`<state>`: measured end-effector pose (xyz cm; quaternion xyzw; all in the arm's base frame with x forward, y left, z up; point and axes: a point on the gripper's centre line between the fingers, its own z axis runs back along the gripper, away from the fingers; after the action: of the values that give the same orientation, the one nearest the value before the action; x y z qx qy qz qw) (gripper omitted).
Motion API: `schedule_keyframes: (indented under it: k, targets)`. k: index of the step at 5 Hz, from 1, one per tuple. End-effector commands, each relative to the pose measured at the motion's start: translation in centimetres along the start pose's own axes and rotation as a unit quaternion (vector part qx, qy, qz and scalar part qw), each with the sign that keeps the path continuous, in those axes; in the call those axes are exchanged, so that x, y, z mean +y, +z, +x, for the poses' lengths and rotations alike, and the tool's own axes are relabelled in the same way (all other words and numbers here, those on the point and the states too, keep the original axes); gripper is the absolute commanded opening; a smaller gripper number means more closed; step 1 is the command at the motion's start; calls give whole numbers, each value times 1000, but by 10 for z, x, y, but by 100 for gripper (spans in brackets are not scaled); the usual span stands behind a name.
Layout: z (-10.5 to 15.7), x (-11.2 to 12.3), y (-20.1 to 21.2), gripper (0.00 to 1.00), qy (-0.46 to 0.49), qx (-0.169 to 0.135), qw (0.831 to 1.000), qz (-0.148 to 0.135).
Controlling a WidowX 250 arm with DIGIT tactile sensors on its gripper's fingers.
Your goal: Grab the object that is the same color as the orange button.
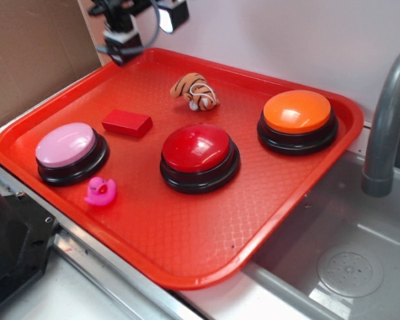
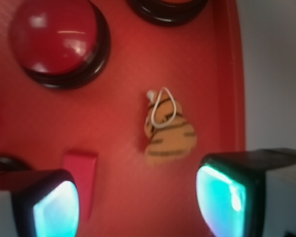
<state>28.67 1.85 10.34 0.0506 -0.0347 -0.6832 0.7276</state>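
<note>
Red tray (image 1: 187, 253) on counter by sink (image 1: 347, 267), three dome buttons, small toys.
Orange button (image 1: 297, 112) at right, red button (image 1: 197, 148) centre, pink button (image 1: 66, 145) left; gripper (image 2: 138, 197) aloft over far-left corner, fingers spread wide, empty; tiger toy (image 1: 195, 91) near far rim, behind red button, apart from it.
</note>
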Motion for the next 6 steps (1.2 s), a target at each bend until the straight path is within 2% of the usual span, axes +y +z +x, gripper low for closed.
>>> schedule_keyframes:
  k: [1, 4, 5, 6]
  targets:
    - [10, 15, -37, 100, 33, -3, 999, -1]
    - [31, 32, -69, 100, 39, -8, 999, -28]
    - [28, 26, -86, 0, 69, -2, 996, -64]
    - [24, 20, -91, 0, 90, -3, 993, -75]
